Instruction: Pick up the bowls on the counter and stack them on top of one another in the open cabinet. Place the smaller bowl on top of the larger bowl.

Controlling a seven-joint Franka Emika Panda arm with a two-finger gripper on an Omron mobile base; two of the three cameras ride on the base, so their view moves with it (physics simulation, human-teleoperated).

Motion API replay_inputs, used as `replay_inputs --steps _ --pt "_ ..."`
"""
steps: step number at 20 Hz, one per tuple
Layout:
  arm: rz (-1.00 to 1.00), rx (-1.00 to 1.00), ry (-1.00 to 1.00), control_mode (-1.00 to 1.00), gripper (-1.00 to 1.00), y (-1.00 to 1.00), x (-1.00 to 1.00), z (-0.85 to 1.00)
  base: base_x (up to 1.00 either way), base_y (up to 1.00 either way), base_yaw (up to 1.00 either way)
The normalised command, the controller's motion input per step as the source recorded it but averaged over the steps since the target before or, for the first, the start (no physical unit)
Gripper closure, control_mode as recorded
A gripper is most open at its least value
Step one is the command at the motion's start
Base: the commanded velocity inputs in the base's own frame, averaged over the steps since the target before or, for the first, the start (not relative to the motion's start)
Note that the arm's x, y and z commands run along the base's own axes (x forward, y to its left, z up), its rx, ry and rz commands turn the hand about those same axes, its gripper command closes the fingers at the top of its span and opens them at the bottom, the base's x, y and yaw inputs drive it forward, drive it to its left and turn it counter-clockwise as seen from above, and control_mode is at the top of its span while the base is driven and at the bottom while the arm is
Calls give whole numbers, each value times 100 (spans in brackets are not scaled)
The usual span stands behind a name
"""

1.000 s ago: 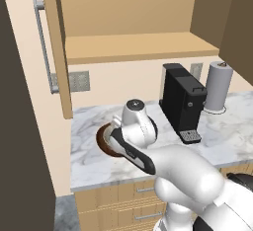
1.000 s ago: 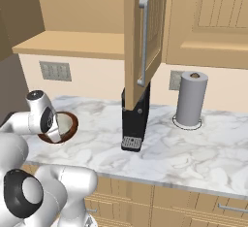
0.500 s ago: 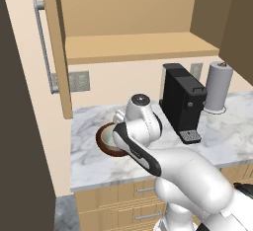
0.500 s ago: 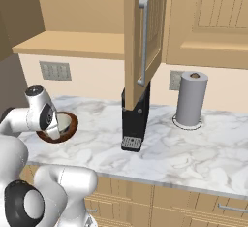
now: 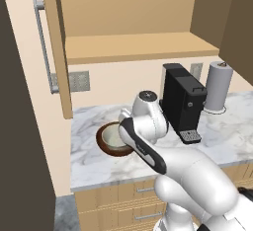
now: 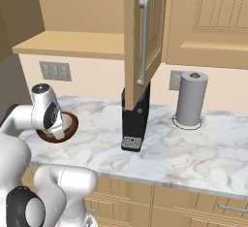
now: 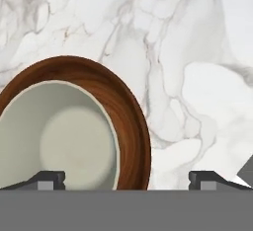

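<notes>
Looking down through hand view at marble counter [image 7: 188, 52]: smaller bowl [image 7: 54, 136], pale grey-green, sits nested inside larger bowl [image 7: 131, 126], dark reddish-brown, both on slab. My gripper [image 7: 126, 178] hangs above them with fingers spread wide, nothing between tips; brown rim lies between them, nearer one fingertip [image 7: 47, 178]. From left base view, bowls rest on counter below open cabinet [image 5: 133, 47], arm's wrist over them. Black coffee machine [image 5: 184, 104] just beside; paper towel roll [image 6: 190, 99] farther along counter
</notes>
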Motion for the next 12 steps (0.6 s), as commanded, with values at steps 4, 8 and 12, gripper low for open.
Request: replay_inputs --steps 4,8,12 --pt "6 1 0 -100 -100 -15 0 -2 0 0 0" --pt "7 3 0 -100 -100 -11 1 -9 0 0 0" --pt "6 1 0 -100 -100 -10 0 -16 0 0 0"
